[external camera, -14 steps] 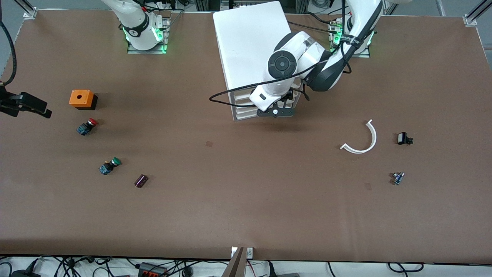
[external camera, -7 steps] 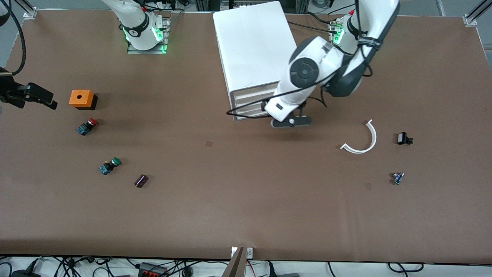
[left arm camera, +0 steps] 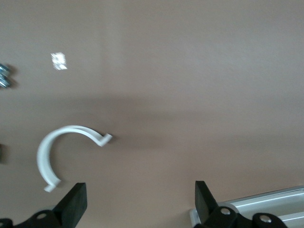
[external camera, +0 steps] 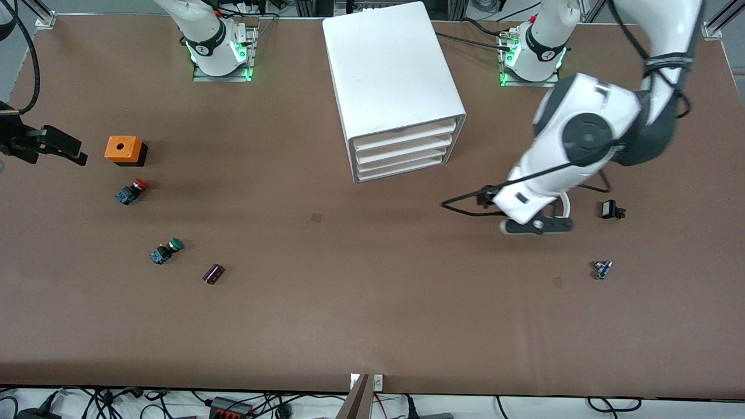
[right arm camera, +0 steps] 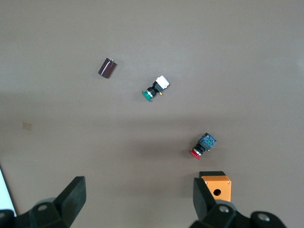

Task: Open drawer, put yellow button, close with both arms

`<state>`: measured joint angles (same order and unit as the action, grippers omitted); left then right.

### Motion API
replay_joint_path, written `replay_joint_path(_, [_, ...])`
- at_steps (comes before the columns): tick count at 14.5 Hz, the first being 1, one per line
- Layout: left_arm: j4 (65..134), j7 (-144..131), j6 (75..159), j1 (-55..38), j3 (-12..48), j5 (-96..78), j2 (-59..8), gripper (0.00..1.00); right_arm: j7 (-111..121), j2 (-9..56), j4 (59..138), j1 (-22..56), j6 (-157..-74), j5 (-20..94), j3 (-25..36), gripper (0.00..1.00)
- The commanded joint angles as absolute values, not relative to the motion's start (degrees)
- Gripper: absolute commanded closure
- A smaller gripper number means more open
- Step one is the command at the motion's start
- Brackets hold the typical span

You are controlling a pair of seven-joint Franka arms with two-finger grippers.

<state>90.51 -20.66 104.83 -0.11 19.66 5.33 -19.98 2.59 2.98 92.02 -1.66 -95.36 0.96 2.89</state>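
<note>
The white cabinet (external camera: 387, 70) stands at the middle of the table near the arms' bases. Its top drawer (external camera: 401, 135) is shut, flush with the three below. The yellow button is not in view in any frame. My left gripper (external camera: 536, 226) is open and empty over the table beside a white curved strip; in the left wrist view my left gripper (left arm camera: 140, 204) has its jaws wide apart over bare table. My right gripper (external camera: 55, 150) hangs over the table's edge at the right arm's end; in the right wrist view my right gripper (right arm camera: 140, 202) is open and empty.
The white curved strip (left arm camera: 61, 152), a small black part (external camera: 611, 209) and a small blue part (external camera: 602, 269) lie toward the left arm's end. An orange box (external camera: 123, 149), a red-capped switch (external camera: 131, 191), a green-capped switch (external camera: 166, 250) and a maroon cylinder (external camera: 213, 273) lie toward the right arm's end.
My left arm has swung away from the front of the cabinet's drawers toward the left arm's end, and now hangs over the curved strip. The right gripper shifted slightly, then held still.
</note>
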Motion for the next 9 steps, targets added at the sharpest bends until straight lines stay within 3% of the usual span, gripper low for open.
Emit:
replay_joint_path(1, [86.33,-9.1,98.38,5.08,20.57,6.33,-17.75,0.0,3.16,1.84,92.64,-1.85,-95.27,0.35,2.72,0.0])
replay_joint_path(3, [80.62,-2.31,89.43,7.46,20.13,5.28,-17.58,0.0,3.08,1.85,92.64,-1.85,-95.27,0.35,2.64,0.0])
replay_joint_path(5, [80.42,3.06,88.86,8.18,17.07,2.82,-13.65,0.0,2.99,1.85,92.64,-1.76,-95.27,0.35,2.64,0.0])
replay_joint_path(8, [83.4,5.0,89.56,-0.59,3.21,-2.44,-7.93,0.0,2.73,1.93,92.64,-1.76,-95.27,0.35,2.64,0.0])
replay_joint_path(9, [86.02,7.79,90.95,-1.4,1.6,-2.72,-6.08,0.0,2.72,1.93,92.64,-1.76,-95.27,0.35,2.64,0.0])
